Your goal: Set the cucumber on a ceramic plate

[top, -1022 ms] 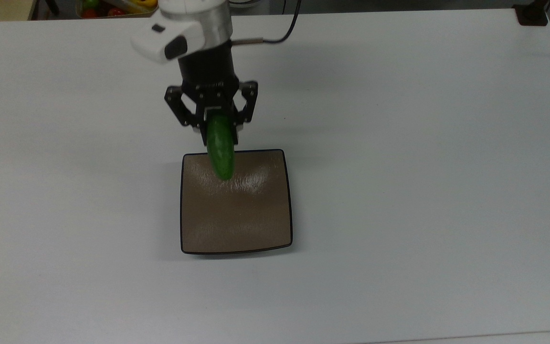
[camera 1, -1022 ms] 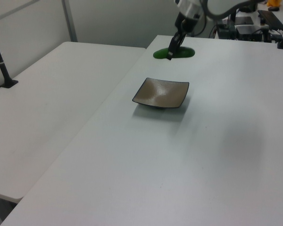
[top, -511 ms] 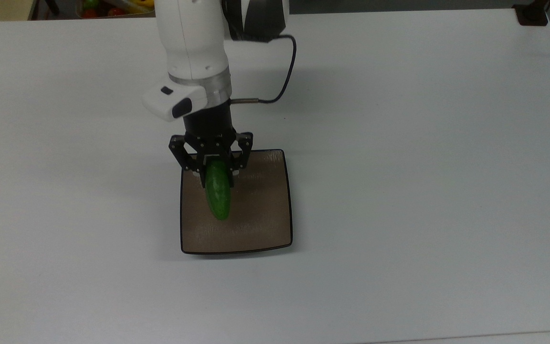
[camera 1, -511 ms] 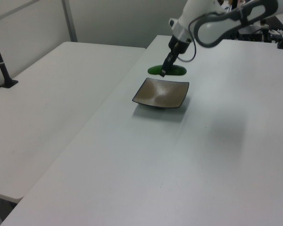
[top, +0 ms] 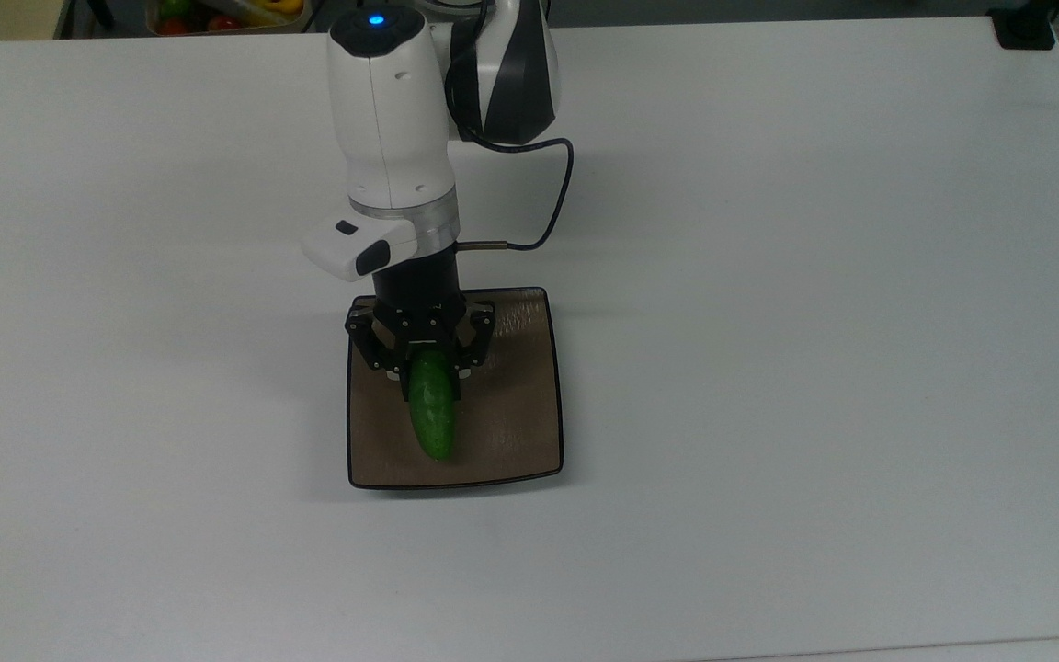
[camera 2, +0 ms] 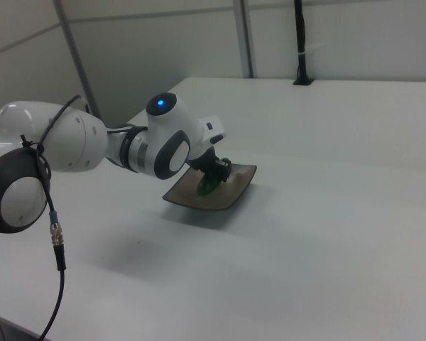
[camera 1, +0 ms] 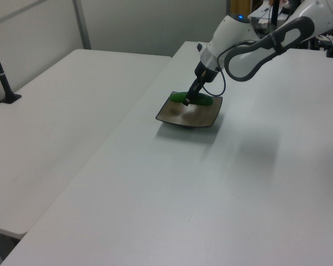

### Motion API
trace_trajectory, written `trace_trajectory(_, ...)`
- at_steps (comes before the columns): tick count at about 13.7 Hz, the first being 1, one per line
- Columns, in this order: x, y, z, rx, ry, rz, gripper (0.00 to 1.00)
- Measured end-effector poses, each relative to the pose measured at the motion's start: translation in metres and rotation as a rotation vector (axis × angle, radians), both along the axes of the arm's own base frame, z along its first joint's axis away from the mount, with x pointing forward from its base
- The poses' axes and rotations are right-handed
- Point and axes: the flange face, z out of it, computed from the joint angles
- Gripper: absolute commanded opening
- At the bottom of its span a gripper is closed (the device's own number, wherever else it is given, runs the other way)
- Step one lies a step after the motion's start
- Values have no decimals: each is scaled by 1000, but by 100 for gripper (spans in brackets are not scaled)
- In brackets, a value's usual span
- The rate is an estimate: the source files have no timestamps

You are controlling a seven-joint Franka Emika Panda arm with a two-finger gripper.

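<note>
Presently my gripper (top: 422, 375) clamps the cucumber (top: 431, 414) around its middle in the top view. Its long axis runs twelve to six over the plate (top: 516, 405), so I judge release needs only a straight descent.

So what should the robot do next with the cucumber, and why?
Probably lower it a touch, then open the fingers. The gripper is shut on the cucumber, which sits over the ceramic plate, well inside its rim. Whether it touches yet is unclear.
</note>
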Motion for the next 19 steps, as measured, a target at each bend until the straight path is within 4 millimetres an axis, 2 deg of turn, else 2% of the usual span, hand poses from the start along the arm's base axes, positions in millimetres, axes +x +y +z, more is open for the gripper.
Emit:
trace_trajectory(3, 0, 8, -6, 1, 7, 11, 59)
trace_trajectory(7, -1, 10, -8, 1, 12, 14, 100)
trace_trajectory(11, -2, 10, -6, 0, 9, 14, 100)
trace_trajectory(14, -3, 10, 11, 1, -10, 15, 100)
trace_trajectory(16, -8, 11, 33, -2, 7, 20, 100)
trace_trajectory(19, -27, 11, 82, -12, 98, 33, 100)
